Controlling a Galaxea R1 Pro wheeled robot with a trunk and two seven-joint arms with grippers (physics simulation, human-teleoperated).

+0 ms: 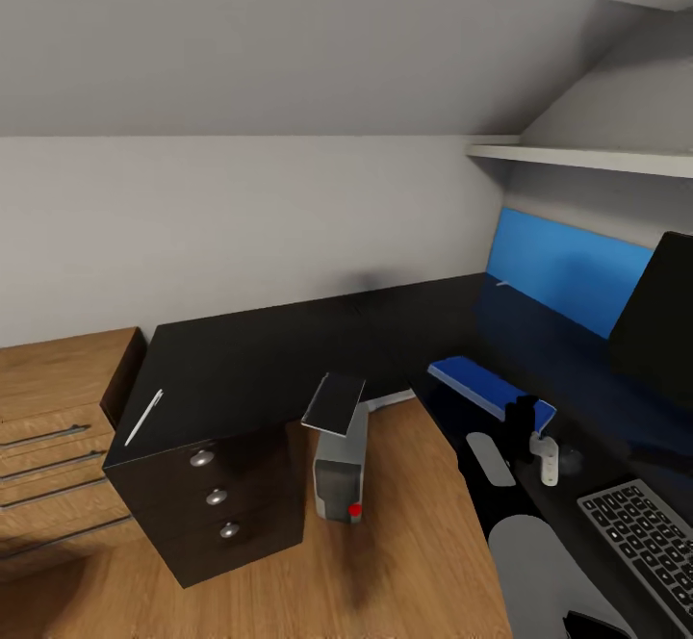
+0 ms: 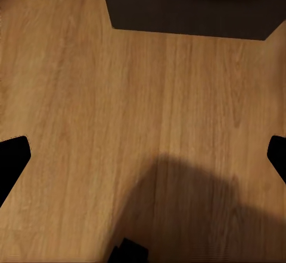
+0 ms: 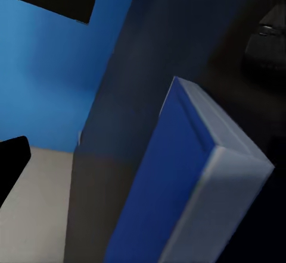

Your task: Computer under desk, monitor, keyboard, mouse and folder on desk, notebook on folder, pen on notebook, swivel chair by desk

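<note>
Folder, bright blue with pale edges (image 1: 491,388), lies flat on the long black L-shaped table (image 1: 289,350), on the right-hand wing in front of the blue back panel (image 1: 568,273). The right arm reaches over that wing, its dark gripper (image 1: 525,422) poised just beside the folder's near end; from the wrist view the blue slab (image 3: 179,185) runs close under it. Whether those fingers are wide or narrow I cannot tell. The left gripper hangs over bare wooden floor (image 2: 119,96), its black fingers (image 2: 12,159) spread wide at both edges of the wrist view.

A slim white pen (image 1: 143,417) lies close to the left edge of the table's other wing, above dark drawers with round knobs (image 1: 216,497). The silver-grey computer tower (image 1: 339,471) with a red light stands on the floor at the table's inner corner. The black keyboard (image 1: 640,533) lies near the right wing's front edge, below the black monitor (image 1: 659,321). Open floor fills the space between the wings.
</note>
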